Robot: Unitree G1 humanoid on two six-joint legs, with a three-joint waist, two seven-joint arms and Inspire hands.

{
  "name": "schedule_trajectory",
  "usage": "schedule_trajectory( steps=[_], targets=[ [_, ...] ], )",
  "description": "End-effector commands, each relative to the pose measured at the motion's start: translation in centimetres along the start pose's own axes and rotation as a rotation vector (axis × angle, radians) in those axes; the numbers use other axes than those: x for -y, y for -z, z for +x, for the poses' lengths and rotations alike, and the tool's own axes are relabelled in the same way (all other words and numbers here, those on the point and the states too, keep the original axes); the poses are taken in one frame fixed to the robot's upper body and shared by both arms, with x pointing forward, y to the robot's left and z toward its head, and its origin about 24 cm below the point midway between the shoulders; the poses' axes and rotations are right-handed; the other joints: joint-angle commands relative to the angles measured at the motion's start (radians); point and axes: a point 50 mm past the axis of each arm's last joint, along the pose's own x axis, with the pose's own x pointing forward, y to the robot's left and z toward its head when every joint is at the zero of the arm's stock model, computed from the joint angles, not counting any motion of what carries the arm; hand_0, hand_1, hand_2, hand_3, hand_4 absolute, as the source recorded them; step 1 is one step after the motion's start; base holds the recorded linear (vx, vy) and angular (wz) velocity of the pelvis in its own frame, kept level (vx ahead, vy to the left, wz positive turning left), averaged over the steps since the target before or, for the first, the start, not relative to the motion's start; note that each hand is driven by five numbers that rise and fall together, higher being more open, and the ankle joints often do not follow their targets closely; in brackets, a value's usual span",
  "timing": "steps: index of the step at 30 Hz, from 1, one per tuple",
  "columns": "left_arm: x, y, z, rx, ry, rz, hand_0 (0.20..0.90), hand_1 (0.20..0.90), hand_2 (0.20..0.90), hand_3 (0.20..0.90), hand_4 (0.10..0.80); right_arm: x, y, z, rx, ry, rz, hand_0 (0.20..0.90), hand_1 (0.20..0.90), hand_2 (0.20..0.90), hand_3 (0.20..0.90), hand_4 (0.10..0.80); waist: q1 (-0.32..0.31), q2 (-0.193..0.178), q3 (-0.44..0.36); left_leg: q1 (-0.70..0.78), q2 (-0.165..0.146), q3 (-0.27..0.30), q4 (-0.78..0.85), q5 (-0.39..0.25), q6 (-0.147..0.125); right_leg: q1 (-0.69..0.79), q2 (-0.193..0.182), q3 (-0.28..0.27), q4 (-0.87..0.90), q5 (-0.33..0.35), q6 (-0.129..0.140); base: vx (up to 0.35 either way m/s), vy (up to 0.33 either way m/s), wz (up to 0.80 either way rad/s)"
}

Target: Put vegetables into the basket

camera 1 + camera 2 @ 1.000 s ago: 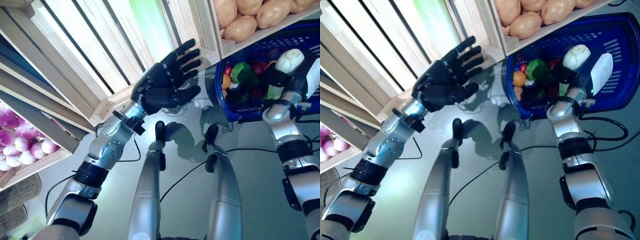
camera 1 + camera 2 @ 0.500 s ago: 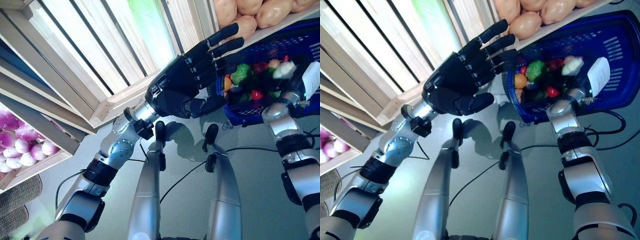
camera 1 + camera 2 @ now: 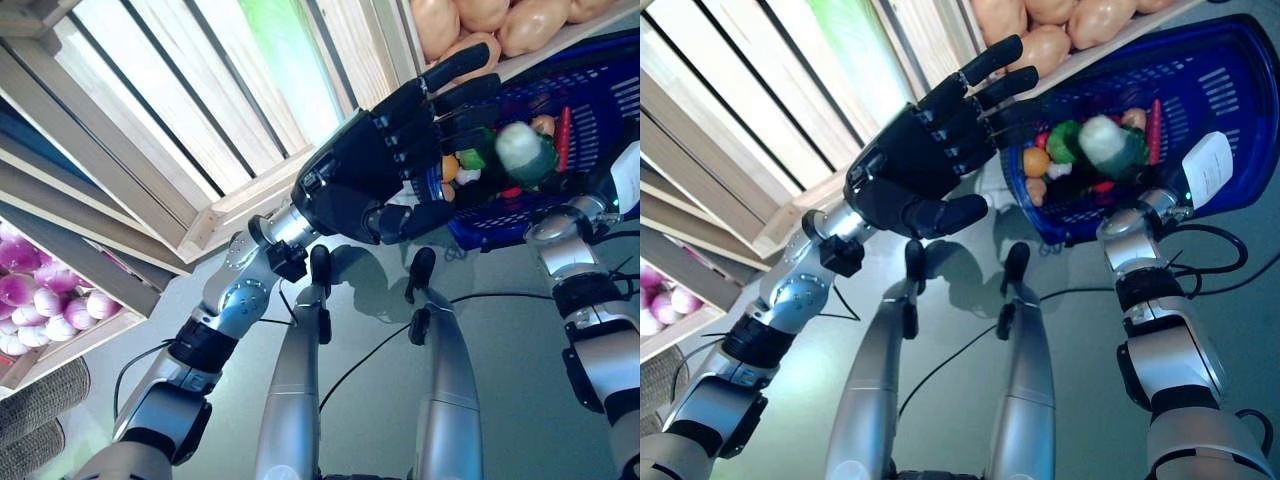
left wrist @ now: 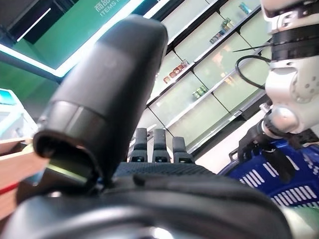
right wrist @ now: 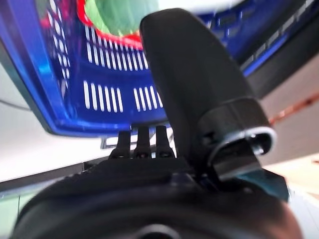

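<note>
Basket (image 3: 1230, 90): blue plastic, slotted walls, at the upper right of the right eye view, on the floor just below a wooden crate of potatoes (image 3: 1045, 45). Inside it lie mixed vegetables: a green piece (image 3: 1064, 140), an orange round one (image 3: 1037, 161), a red chilli (image 3: 1155, 116), with red and white bits among them. A pale white-and-green vegetable (image 3: 1108, 140) shows blurred over the basket's middle; whether it touches the pile beneath cannot be told.

Right hand (image 5: 199, 99): the arm enters from the lower right and ends at the basket's near rim. In the eye views the hand itself is hidden against the basket. In the right wrist view the thumb stands straight and the fingers run out straight toward the blue wall, holding nothing, so the hand is spread.

Left hand (image 3: 375, 165): raised in the upper centre of the left eye view, palm up, fingers stretched straight and apart, tips overlapping the basket's left edge in the view. It holds nothing.

Purple-white onions (image 3: 40, 300) lie in a crate at the left edge.
</note>
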Motion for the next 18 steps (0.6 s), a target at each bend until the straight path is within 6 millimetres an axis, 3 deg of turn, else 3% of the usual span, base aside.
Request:
schedule_trajectory(
  steps=[1,5,12,18],
  targets=[
    [3.2,-4.5,1.5,0.262,0.134,0.138,0.9,0.9,0.9,0.9,0.8,5.1,-1.9,2.6,0.173,0.289,0.078,0.9,0.9,0.9,0.9,0.8,0.007,0.029,0.0,0.092,-0.016,-0.043,-0.081,-0.006,-0.044,0.142,0.058,-0.04,-0.029,-0.051,-0.023,0.038,0.028,-0.03],
    [2.0,-4.4,0.3,0.245,0.02,0.147,0.9,0.9,0.9,0.9,0.8,4.6,-1.7,1.1,0.201,0.259,0.262,0.9,0.9,0.9,0.9,0.8,0.004,0.018,0.0,0.197,-0.013,-0.022,-0.152,0.01,-0.047,0.251,0.062,-0.054,-0.097,-0.045,-0.012,0.061,0.045,-0.04],
    [0.8,-5.6,-1.9,0.263,-0.17,0.218,0.9,0.9,0.9,0.9,0.8,4.6,-0.6,-1.6,0.251,0.173,0.39,0.9,0.9,0.9,0.9,0.8,-0.015,0.006,0.0,0.332,-0.009,-0.004,-0.268,0.044,-0.048,0.375,0.073,-0.058,-0.197,-0.016,-0.001,0.069,0.022,-0.03],
    [-0.2,-6.6,-4.7,0.369,-0.413,0.264,0.9,0.9,0.9,0.9,0.8,3.7,1.4,-5.8,0.235,0.056,0.5,0.9,0.9,0.9,0.9,0.8,-0.032,-0.009,0.0,0.436,-0.009,0.003,-0.334,0.052,-0.046,0.478,0.082,-0.064,-0.266,-0.008,-0.003,0.083,0.02,-0.09]
  ],
)
